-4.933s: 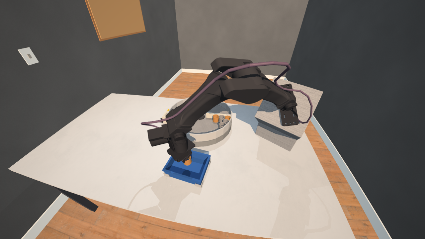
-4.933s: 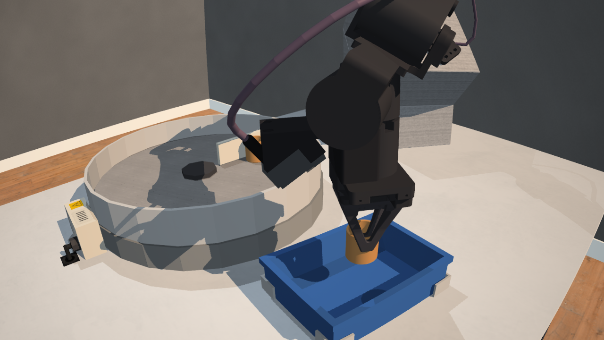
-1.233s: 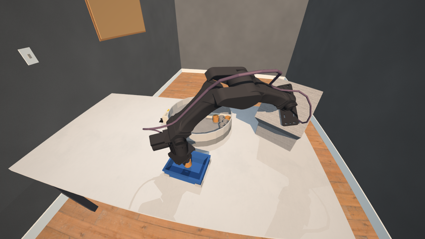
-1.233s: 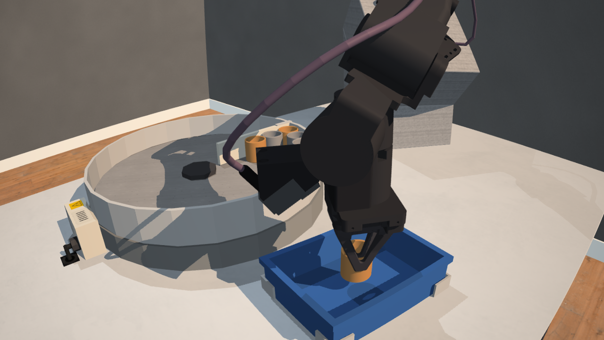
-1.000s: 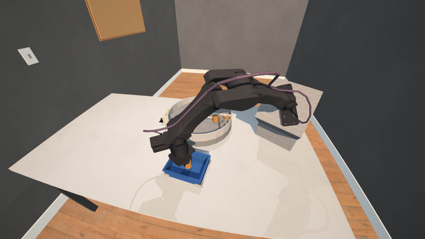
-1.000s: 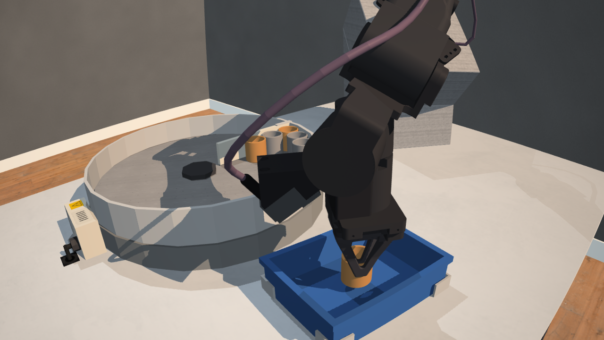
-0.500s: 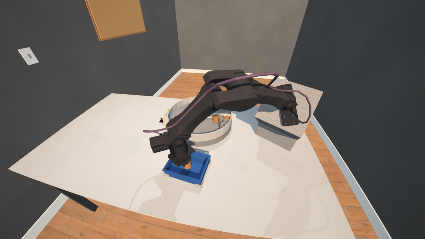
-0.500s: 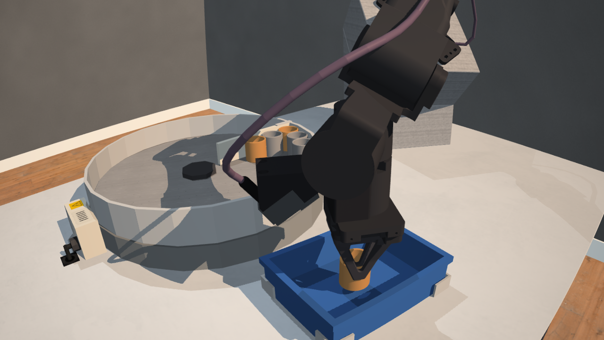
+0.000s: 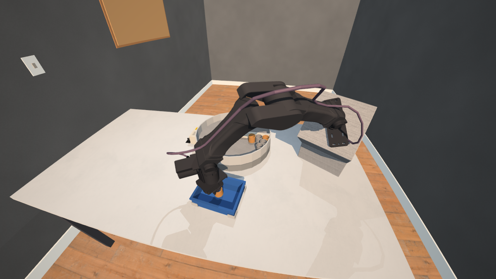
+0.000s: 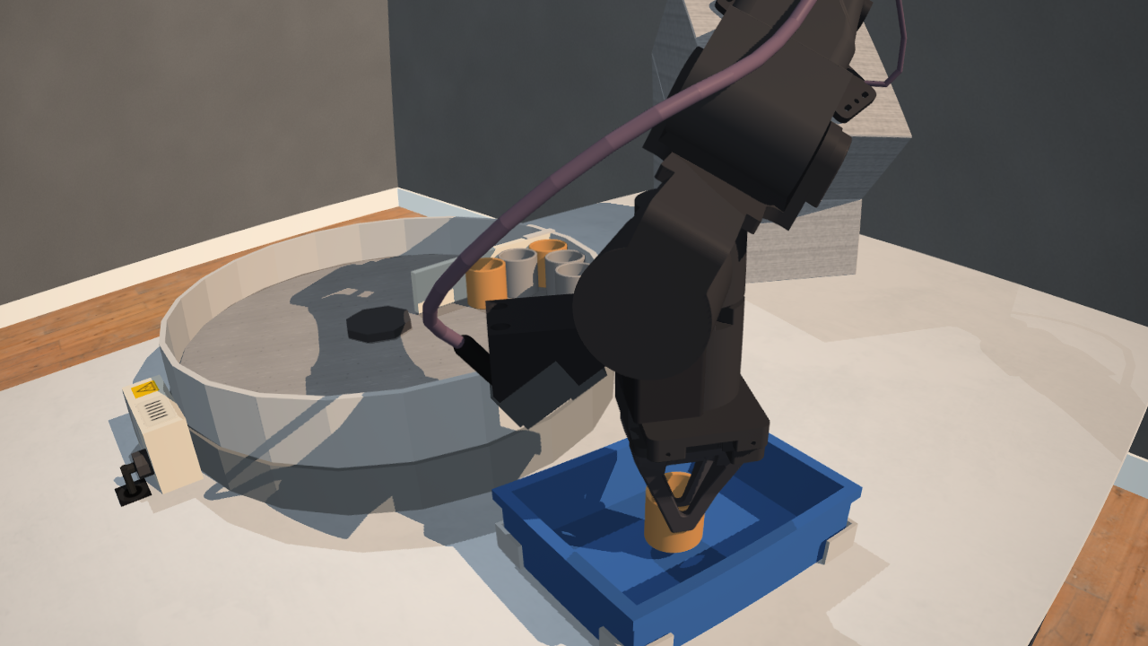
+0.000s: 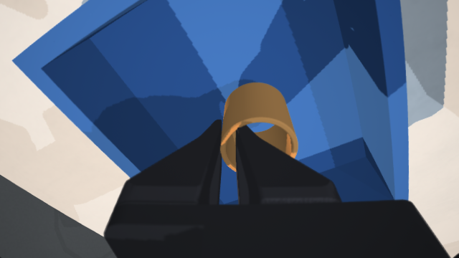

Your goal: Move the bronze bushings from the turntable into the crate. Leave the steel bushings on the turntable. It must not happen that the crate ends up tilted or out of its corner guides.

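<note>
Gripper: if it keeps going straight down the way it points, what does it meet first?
Probably the blue crate's floor, via the orange-bronze cylindrical bushing in its fingers; remaining clearance is unclear.

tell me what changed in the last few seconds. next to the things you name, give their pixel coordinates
The black gripper (image 9: 217, 190) (image 10: 682, 522) (image 11: 229, 129) moved down, lowering the orange bronze bushing (image 9: 219, 192) (image 10: 673, 536) (image 11: 256, 102) pinched by its wall deeper into the blue rectangular crate (image 9: 240, 197) (image 10: 738, 562) (image 11: 401, 143). Nothing was released. The crate and the bushings on the round grey turntable (image 9: 239, 149) (image 10: 265, 361) stayed put.
</note>
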{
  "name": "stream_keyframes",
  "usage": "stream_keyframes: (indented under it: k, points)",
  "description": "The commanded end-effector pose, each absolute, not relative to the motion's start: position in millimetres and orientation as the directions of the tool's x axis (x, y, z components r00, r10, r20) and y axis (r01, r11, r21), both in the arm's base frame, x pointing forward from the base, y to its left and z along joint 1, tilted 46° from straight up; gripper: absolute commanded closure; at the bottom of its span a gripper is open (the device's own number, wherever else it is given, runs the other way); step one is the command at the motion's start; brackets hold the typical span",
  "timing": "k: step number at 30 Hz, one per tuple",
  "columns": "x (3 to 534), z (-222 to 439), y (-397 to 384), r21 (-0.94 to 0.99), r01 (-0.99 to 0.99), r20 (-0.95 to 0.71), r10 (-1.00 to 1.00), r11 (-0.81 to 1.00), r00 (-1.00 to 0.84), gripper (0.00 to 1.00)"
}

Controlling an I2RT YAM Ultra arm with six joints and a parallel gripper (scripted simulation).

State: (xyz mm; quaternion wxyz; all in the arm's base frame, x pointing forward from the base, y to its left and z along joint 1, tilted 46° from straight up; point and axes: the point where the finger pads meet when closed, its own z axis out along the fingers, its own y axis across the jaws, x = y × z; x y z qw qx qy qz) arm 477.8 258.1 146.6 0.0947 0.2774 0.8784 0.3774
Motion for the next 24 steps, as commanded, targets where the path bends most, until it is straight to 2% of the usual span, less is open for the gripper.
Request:
stream_keyframes:
  k: [1,24]
  points:
    - [489,161,257,0.736,0.396,0.013,0.574,0.549,-0.819,1.00]
    - [479,153,257,0.728,0.410,0.024,0.578,0.549,-0.816,1.00]
